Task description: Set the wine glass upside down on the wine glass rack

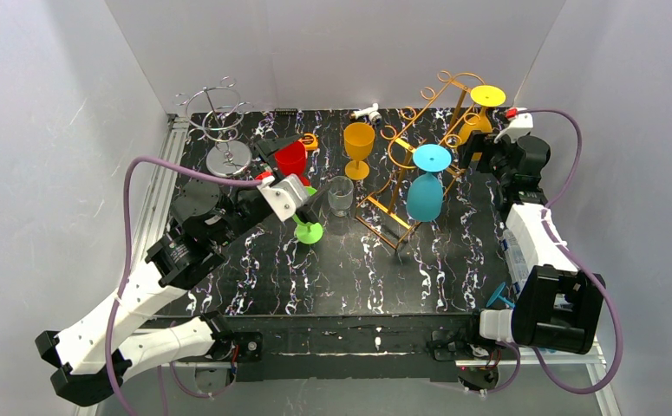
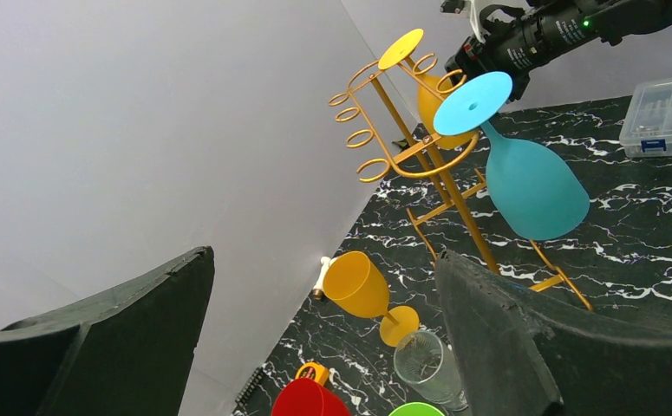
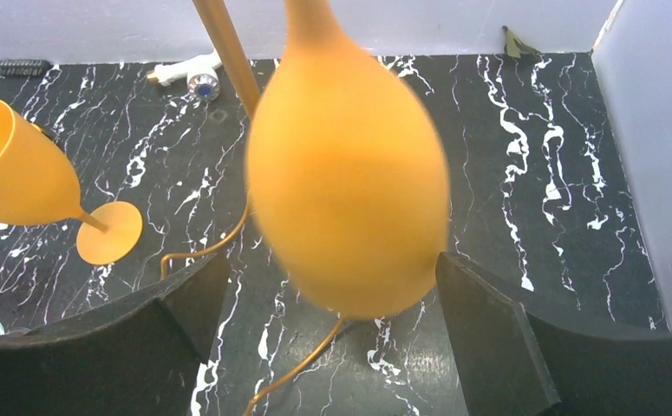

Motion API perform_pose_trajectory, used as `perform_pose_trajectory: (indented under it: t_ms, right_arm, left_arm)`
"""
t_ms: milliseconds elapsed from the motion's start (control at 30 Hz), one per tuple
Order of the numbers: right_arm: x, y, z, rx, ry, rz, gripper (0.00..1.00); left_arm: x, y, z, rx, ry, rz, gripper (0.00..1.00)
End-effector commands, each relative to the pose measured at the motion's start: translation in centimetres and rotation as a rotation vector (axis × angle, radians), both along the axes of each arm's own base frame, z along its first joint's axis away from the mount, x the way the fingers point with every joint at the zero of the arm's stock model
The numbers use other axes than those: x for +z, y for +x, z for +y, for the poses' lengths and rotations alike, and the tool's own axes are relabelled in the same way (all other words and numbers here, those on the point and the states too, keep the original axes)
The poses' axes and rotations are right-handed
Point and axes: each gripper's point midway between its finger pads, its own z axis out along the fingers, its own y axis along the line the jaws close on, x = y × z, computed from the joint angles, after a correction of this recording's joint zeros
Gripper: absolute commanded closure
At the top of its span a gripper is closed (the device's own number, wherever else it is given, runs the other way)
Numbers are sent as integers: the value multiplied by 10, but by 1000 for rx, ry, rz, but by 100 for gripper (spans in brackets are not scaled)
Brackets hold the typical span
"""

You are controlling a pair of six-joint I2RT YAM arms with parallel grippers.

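Observation:
A gold wire rack (image 1: 401,165) stands right of centre. A blue glass (image 1: 425,192) and a yellow glass (image 1: 478,117) hang from it upside down; both show in the left wrist view, blue (image 2: 531,186) and yellow (image 2: 432,100). My right gripper (image 1: 481,149) is open, its jaws either side of the yellow glass's blurred bowl (image 3: 345,165). An orange glass (image 1: 359,146) stands upright on the table. My left gripper (image 1: 312,201) is open and empty above a green glass (image 1: 308,230), beside a red glass (image 1: 292,159) and a clear glass (image 1: 341,195).
A silver wire rack (image 1: 220,130) stands at the back left. A clear plastic box (image 2: 666,113) lies by the right edge. A small white object (image 1: 367,112) lies near the back wall. White walls close in the black marbled table (image 1: 332,277).

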Motion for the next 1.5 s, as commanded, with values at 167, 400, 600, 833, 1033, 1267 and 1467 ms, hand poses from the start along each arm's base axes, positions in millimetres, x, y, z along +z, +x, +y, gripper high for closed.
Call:
perform_pose_trajectory:
  t_ms: [167, 400, 600, 833, 1033, 1267, 1467]
  right_arm:
    - [43, -29, -14, -127, 26, 15, 2]
    - [-14, -140, -53, -551, 133, 413, 2]
    - [-47, -222, -24, -539, 256, 594, 2]
    - [-52, -272, 3, -468, 326, 722, 7]
    - [-75, -308, 21, -446, 383, 870, 15]
    - [-72, -316, 2, -550, 295, 928, 2]
    - [-45, -281, -21, -636, 256, 816, 2]
  left_arm:
    - [9, -4, 8, 4, -31, -19, 2]
    - [5, -10, 11, -6, -30, -11, 2]
    - [2, -13, 13, -16, -27, 1, 2]
    - [-13, -19, 13, -40, -12, 38, 2]
    - [-35, -30, 15, -82, 12, 43, 2]
    - [-54, -32, 12, -94, 19, 78, 2]
    - [-42, -21, 11, -54, -13, 53, 2]
